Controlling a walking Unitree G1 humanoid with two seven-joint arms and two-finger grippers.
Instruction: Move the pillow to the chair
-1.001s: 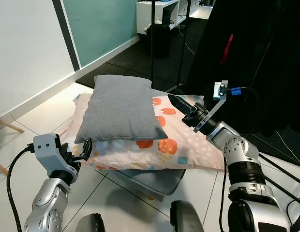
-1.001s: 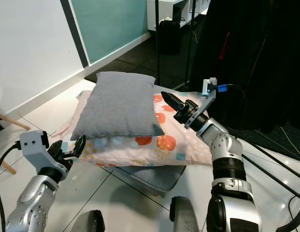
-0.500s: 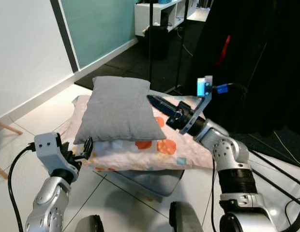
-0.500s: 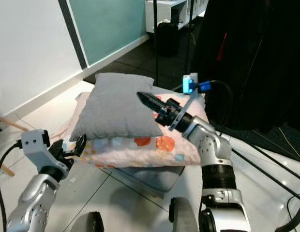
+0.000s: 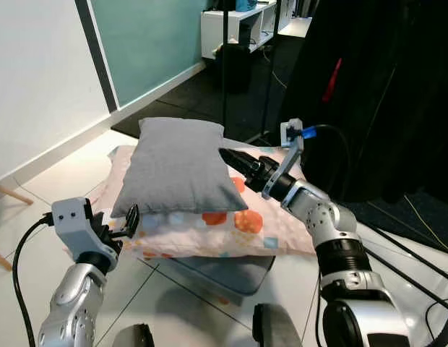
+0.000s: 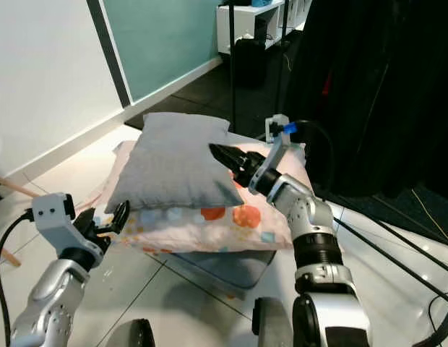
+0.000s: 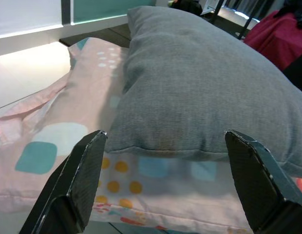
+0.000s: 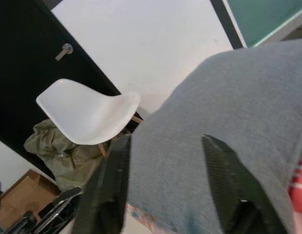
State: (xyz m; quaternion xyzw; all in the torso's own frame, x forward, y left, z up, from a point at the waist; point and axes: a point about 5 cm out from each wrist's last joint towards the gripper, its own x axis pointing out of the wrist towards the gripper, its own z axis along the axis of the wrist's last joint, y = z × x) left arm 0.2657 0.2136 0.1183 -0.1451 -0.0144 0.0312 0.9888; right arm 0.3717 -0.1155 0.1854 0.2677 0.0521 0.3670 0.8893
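Grey pillow [image 5: 179,165] atop patterned pillow [image 5: 231,224], long axis running away from robot. Right gripper [image 5: 232,160] nearer, jaws apart at its right edge. Left gripper [image 5: 130,219] wide, short of near corner.

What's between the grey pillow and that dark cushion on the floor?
A pink patterned pillow lies between the grey pillow and the dark cushion, seen from the head cameras.

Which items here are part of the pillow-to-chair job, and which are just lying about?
Job:
- grey pillow
- white chair
- right gripper, open at the pillow's edge
- left gripper, open at its near edge

Lying about:
- patterned pink pillow underneath
- grey cushion under that
- white shelf
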